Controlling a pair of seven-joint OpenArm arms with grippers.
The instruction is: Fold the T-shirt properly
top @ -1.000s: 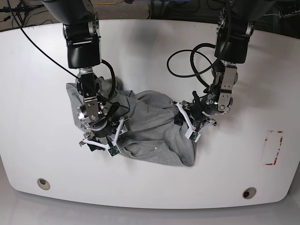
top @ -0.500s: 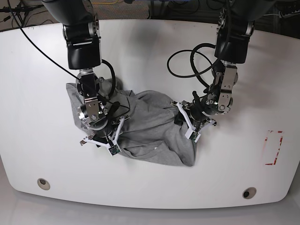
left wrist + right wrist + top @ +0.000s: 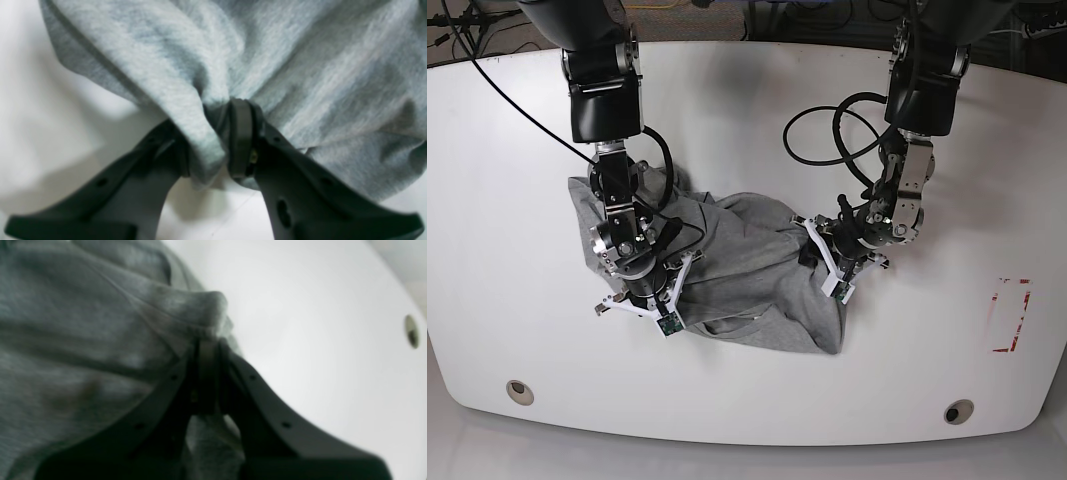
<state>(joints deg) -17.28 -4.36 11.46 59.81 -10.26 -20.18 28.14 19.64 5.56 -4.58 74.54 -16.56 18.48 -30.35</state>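
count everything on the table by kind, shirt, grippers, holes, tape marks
T-shirt: 1, grey, bunched up
grippers: 2, the left gripper and the right gripper, each shut on the T-shirt
round holes in the white table: 2, near the front edge, and
red tape mark: 1
Total: 6

Both arms reach down from twelve o'clock in the base view. The right gripper (image 3: 639, 300), at about eight o'clock from centre, has its jaws pressed together, pinching a fold of the T-shirt (image 3: 747, 270). The left gripper (image 3: 827, 270), at about three o'clock, also clamps bunched cloth between its fingers (image 3: 240, 136).
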